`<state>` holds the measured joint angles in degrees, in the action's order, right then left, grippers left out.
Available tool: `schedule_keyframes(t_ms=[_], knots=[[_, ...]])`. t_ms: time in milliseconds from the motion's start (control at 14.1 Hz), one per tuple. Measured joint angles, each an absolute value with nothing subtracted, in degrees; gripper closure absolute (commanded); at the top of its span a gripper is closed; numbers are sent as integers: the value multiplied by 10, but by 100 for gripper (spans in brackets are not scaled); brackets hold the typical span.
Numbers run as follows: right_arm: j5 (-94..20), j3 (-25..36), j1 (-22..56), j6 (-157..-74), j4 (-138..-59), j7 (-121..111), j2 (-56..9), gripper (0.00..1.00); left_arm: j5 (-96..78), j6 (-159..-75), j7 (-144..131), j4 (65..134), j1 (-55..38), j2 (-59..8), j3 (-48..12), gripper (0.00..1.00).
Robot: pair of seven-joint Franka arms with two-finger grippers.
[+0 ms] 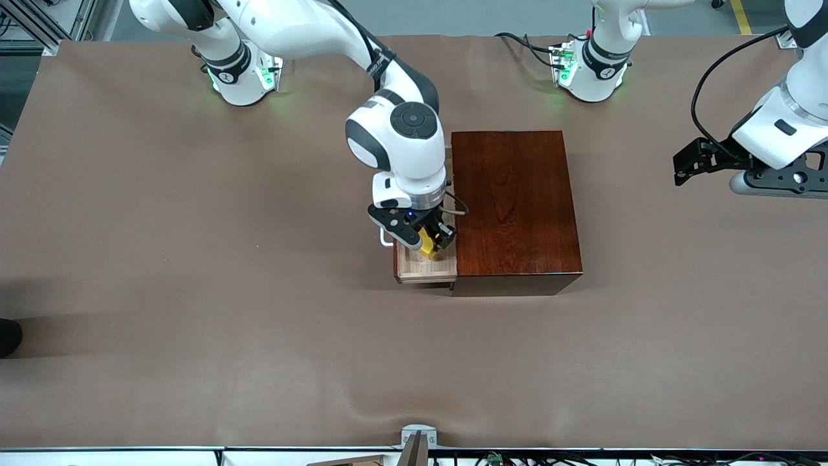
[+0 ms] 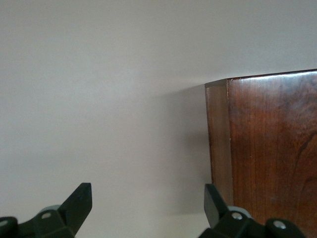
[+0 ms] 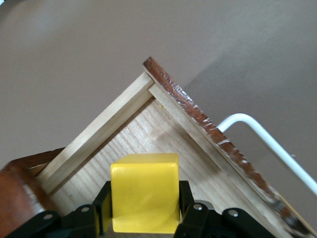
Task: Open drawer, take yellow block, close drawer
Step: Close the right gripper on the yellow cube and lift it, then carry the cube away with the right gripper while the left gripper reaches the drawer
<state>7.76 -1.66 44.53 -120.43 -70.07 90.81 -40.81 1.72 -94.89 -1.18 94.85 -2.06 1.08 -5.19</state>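
Now we see the right gripper (image 1: 428,244) clamped on the yellow block (image 3: 144,198), holding it just above the pale floor of the drawer (image 1: 424,268), which stands pulled out of the wooden box (image 1: 514,210). The left gripper (image 2: 148,203) waits, fingers spread wide and empty, near the box at its arm's end of the table (image 1: 194,259).

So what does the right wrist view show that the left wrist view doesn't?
Only the right wrist view shows the open drawer with its pale wood floor and white handle, and the right gripper shut on the yellow block. Only the left wrist view shows the left gripper, open, over bare table beside the box's closed side. Both show the dark reddish-brown box and the table covering.
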Motion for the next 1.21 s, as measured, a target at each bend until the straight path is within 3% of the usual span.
schedule_keyframes(t_ms=[284, 569, 853, 1209], knots=[[53, -16, 445, -1125, -665, 909, -389, 68, 17, -949, -22, 948, -21, 11, -56, 0], [44, -9, 411, -1029, -662, 825, -326, 68, 17, -949, -109, 948, -22, 3, -87, 0], [25, -5, 315, -958, -685, 640, -277, 68, 17, -950, -225, 923, -29, -25, -127, 0], [23, 0, 169, -956, -798, 358, -194, 65, 17, -950, -378, 892, -65, -66, -148, 0]])
